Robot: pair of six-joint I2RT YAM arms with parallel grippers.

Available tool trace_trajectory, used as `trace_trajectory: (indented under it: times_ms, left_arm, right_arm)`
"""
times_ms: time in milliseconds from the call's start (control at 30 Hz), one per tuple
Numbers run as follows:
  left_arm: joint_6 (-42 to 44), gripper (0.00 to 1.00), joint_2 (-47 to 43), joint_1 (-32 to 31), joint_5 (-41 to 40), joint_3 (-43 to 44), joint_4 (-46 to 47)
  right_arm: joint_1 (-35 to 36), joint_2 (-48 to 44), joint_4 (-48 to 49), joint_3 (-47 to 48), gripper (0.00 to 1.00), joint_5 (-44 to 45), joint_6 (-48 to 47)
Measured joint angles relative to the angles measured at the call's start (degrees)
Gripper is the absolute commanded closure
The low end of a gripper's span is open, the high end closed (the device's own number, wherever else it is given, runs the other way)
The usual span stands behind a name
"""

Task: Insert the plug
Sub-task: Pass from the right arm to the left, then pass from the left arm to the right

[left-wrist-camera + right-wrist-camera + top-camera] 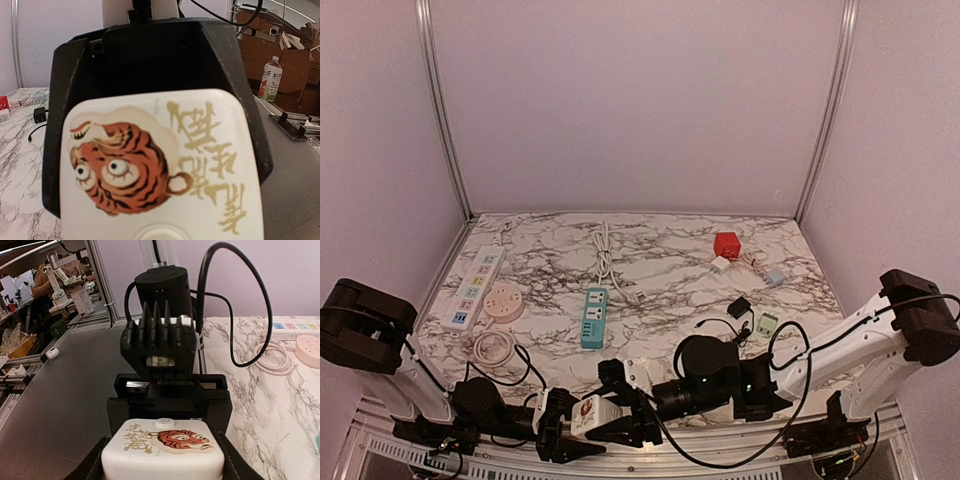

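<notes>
A white cube socket [591, 412] with an orange tiger face and gold characters hangs at the table's near edge between both arms. My right gripper [162, 460] is shut on it, one finger [92, 467] on each side of its near end. My left gripper [167, 432] faces it from the other side, its jaws against the cube's far end. In the left wrist view the cube [160, 165] fills the lower middle, and my black fingers show on both sides of it. A black plug [740, 306] with its cord lies on the marble to the right, away from both grippers.
On the marble table [660, 270] lie a blue power strip [594, 317], a white strip [475, 288], a pink round socket [504, 301], a coiled cable [495, 347], a white cord [605, 255], a red cube [727, 244] and a green adapter [766, 324].
</notes>
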Motion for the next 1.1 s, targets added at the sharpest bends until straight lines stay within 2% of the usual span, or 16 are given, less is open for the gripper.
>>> trace_trajectory:
  times_ms: [167,233,300,433,467,500,533,733,967,1100]
  left_arm:
    - [0.5,1.00,-1.6,-0.1,-1.1,-1.6,0.0]
    - [0.9,1.00,-3.8,-0.2,-1.9,-2.4,-0.3]
    - [1.4,1.00,-6.6,-0.3,-2.5,-2.9,-2.0]
    - [1.7,1.00,-12.8,-0.3,-4.1,-2.6,-8.2]
    - [1.7,1.00,-14.4,-0.3,-4.9,-2.5,-9.2]
    - [1.7,1.00,-15.9,-0.2,-5.7,-2.5,-10.0]
    - [1.6,1.00,-17.3,-0.2,-6.4,-2.5,-11.3]
    - [1.7,1.00,-23.4,-0.2,-8.6,-2.2,-20.8]
    - [1.7,1.00,-30.6,-0.2,-11.2,1.2,-37.4]
    - [1.3,1.00,-33.4,-0.2,-13.4,2.0,-43.9]
  right_arm:
    - [0.0,0.7,-4.8,3.3,0.54,0.1,-1.6]
    - [0.0,0.7,-6.6,5.0,0.51,0.1,-2.3]
    - [0.0,0.6,-8.3,6.6,0.43,0.1,-3.0]
    - [0.0,0.5,-10.7,8.3,0.22,1.2,-4.6]
    - [0.0,0.5,-11.2,8.5,0.16,1.3,-4.8]
    - [0.0,0.5,-12.0,8.5,0.05,1.5,-5.3]
    - [0.0,0.5,-12.3,8.6,0.02,1.7,-5.8]
    - [0.0,0.4,-16.1,9.4,0.01,2.6,-6.8]
    - [0.0,-1.1,-23.4,12.0,0.01,5.0,-8.5]
    - [0.0,-1.8,-26.9,14.3,0.01,7.3,-9.4]
